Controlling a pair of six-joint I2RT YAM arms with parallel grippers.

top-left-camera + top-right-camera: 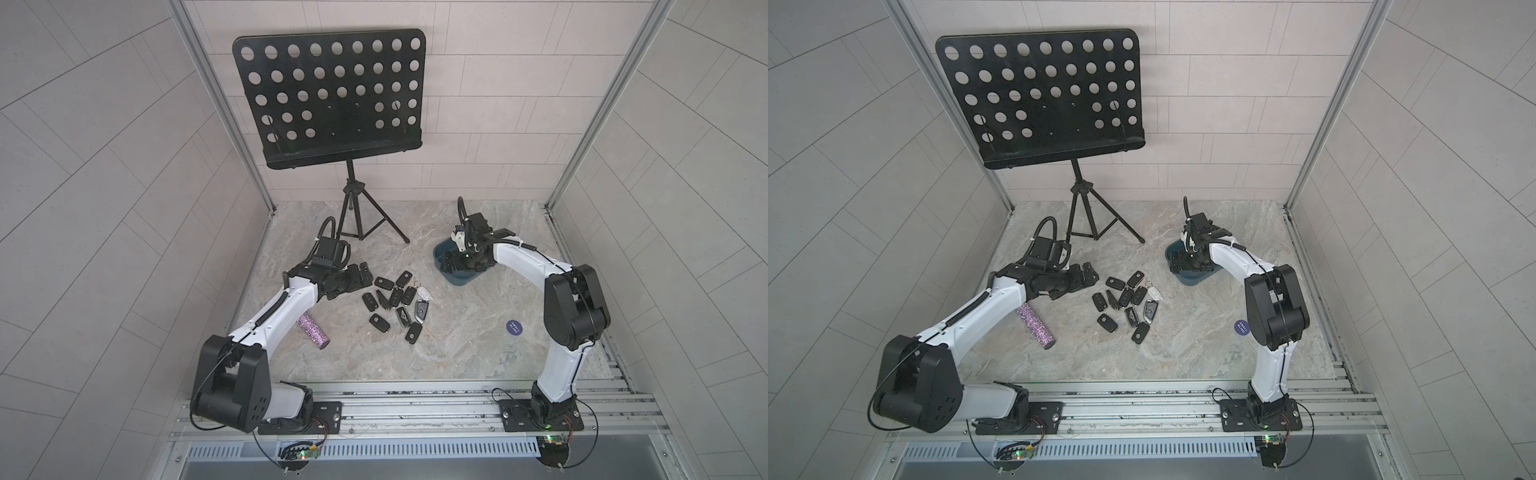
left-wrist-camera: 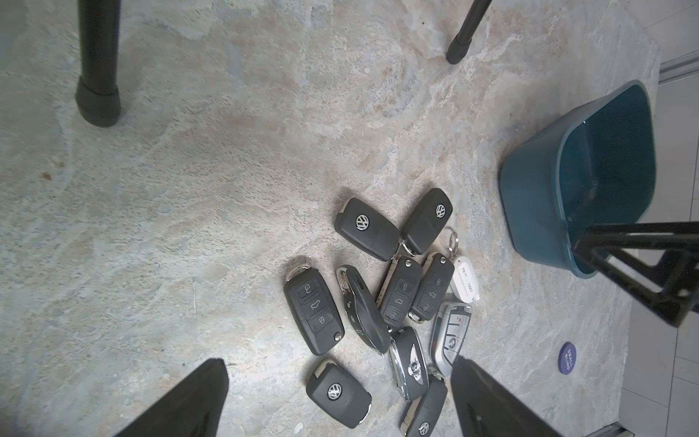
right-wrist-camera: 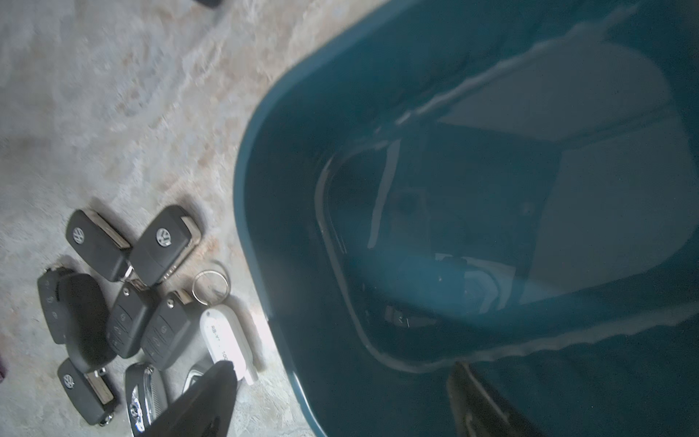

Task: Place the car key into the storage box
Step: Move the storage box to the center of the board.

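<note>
Black plastic car keys lie heaped on the marble table, none visibly in the nearby shallow teal plastic storage box; right gripper, jaws spread and empty, straddles its rim and could tip it; left gripper, likewise spread, could pinch two overlapping keys

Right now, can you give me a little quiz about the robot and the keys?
1. True or false: the right gripper is at the box.
2. Where are the keys? A: in the box. B: on the table. C: on a chair.
3. Fill in: the glitter tube lies on the robot's ___ side.
Key: 1 true; 2 B; 3 left.
</note>
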